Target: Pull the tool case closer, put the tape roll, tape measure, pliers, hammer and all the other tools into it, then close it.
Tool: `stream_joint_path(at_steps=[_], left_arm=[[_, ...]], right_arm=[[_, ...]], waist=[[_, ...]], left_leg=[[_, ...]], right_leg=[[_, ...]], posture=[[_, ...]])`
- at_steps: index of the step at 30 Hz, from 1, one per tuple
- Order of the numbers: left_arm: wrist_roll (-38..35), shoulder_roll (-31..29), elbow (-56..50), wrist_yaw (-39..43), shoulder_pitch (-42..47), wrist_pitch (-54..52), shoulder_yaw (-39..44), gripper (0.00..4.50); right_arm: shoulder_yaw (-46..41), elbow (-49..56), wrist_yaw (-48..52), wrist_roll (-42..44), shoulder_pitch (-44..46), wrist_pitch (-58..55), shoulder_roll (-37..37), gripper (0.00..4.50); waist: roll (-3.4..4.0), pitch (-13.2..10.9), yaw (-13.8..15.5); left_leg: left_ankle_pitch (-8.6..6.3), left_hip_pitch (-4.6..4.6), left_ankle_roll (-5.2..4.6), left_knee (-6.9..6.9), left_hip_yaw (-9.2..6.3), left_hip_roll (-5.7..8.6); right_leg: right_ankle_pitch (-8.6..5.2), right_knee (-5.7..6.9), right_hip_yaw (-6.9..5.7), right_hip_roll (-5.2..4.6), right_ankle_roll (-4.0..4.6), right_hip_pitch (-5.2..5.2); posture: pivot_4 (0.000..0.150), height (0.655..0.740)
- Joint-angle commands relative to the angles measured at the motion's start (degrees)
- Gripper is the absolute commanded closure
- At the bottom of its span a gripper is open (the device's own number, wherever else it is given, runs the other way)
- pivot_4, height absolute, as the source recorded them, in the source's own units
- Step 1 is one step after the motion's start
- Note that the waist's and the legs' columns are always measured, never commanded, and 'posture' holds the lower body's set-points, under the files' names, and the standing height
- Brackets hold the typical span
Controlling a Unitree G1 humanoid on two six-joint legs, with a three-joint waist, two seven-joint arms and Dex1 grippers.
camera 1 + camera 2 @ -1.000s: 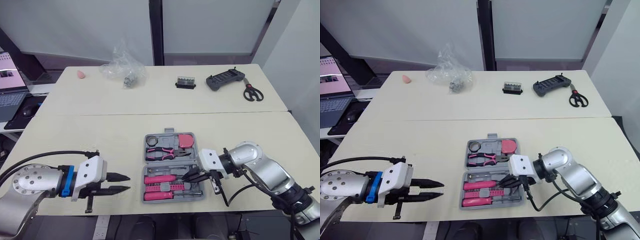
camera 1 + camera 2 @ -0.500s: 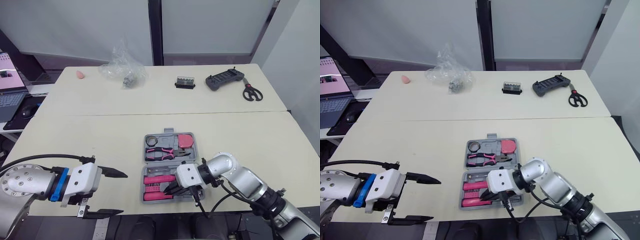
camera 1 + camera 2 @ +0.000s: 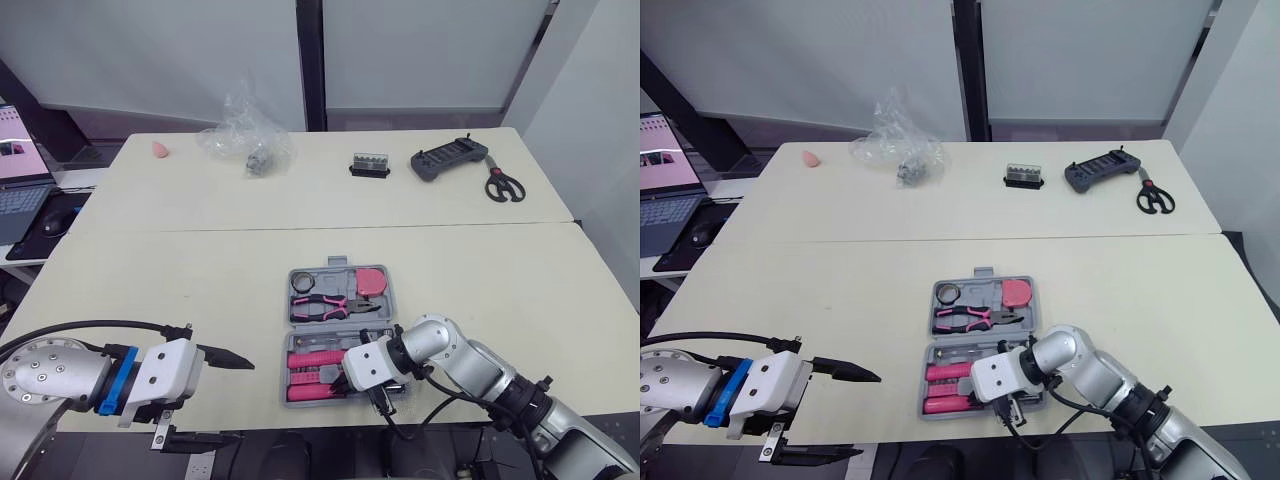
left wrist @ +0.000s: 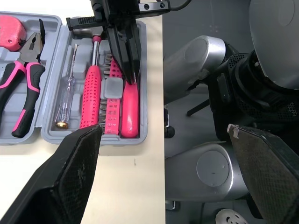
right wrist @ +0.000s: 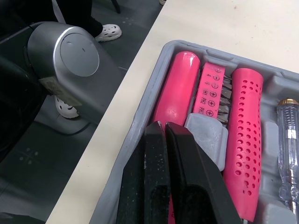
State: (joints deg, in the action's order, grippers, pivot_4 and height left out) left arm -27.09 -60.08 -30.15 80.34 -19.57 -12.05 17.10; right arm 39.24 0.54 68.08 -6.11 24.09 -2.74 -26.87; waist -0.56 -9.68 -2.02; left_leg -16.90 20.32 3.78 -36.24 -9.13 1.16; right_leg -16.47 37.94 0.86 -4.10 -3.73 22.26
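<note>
The grey tool case (image 3: pixel 397 297) lies open near the table's front edge. Its far half holds a tape roll (image 3: pixel 304 284), a pink tape measure (image 3: pixel 374 281) and pink-handled pliers (image 3: pixel 325 305). The near half holds pink-handled tools and a screwdriver (image 4: pixel 67 86). My right gripper (image 5: pixel 162 126) is shut, with its tips down on the smooth pink handle (image 4: pixel 130 112) in the front left part of the case. Left of the case, at the table's front edge, my left gripper (image 3: pixel 240 400) stands open and holds nothing.
On the far table lie scissors (image 3: pixel 505 185), a black controller (image 3: pixel 450 158), a small black bit holder (image 3: pixel 370 165), a crumpled plastic bag (image 3: pixel 245 140) and a small pink object (image 3: pixel 160 149). A laptop (image 3: pixel 20 180) sits on a desk to the left.
My left gripper has opened wide and moved a little toward the table edge. My right gripper has swung left from the case's right side into its near half.
</note>
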Motion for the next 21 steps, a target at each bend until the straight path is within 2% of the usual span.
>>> stream_joint_path(at_steps=[1, 8, 13, 16, 21], left_arm=[[0.31, 0.08, -0.88, -1.21, 0.5, 0.49, 0.82, 0.02], [2.04, 1.16, 4.77, -5.13, 1.36, -0.49, 1.54, 0.02], [6.42, 2.81, 13.35, -10.46, 7.47, 0.9, -1.49, 0.02], [9.49, 4.87, 17.57, -14.16, 11.5, 1.1, -4.35, 0.6], [16.11, 7.71, 22.24, -18.06, 15.92, 2.93, -11.44, 2.13]], right_arm=[[-1.98, -0.11, -0.62, 0.05, 1.19, 0.58, 0.26, 4.5], [-12.08, 9.65, 2.93, 10.37, 0.61, -6.8, -5.25, 4.5], [-18.24, 8.02, 2.32, 9.36, 1.89, -7.65, -12.55, 4.5], [-20.3, 2.44, -0.07, 6.91, 2.84, -7.09, -15.63, 4.5], [-19.31, -7.08, -3.65, 2.03, 4.4, -3.65, -15.26, 4.5]], waist=[[0.0, 0.0, 0.01], [0.01, -0.01, 0.12], [0.01, -0.01, 0.17], [0.0, 0.0, 0.14], [-0.01, 0.01, -0.06]], left_leg=[[0.0, 0.0, 0.0, 0.0, 0.0, 0.0], [0.0, 0.02, 0.0, 0.0, -0.02, 0.01], [0.0, -0.01, -0.01, 0.0, -0.03, 0.02], [0.0, -0.01, -0.01, -0.01, -0.01, 0.02], [0.0, 0.03, 0.01, -0.01, 0.02, 0.03]], right_leg=[[0.0, 0.01, 0.0, 0.0, 0.0, 0.0], [0.0, -0.01, 0.0, -0.01, 0.0, 0.0], [0.0, 0.02, -0.03, -0.01, 0.0, -0.03], [0.0, 0.01, -0.02, -0.01, 0.0, -0.02], [0.01, 0.01, 0.01, -0.02, 0.0, 0.03]], posture=[[0.15, 0.74], [0.15, 0.74], [0.15, 0.74], [0.15, 0.74], [0.15, 0.74]])
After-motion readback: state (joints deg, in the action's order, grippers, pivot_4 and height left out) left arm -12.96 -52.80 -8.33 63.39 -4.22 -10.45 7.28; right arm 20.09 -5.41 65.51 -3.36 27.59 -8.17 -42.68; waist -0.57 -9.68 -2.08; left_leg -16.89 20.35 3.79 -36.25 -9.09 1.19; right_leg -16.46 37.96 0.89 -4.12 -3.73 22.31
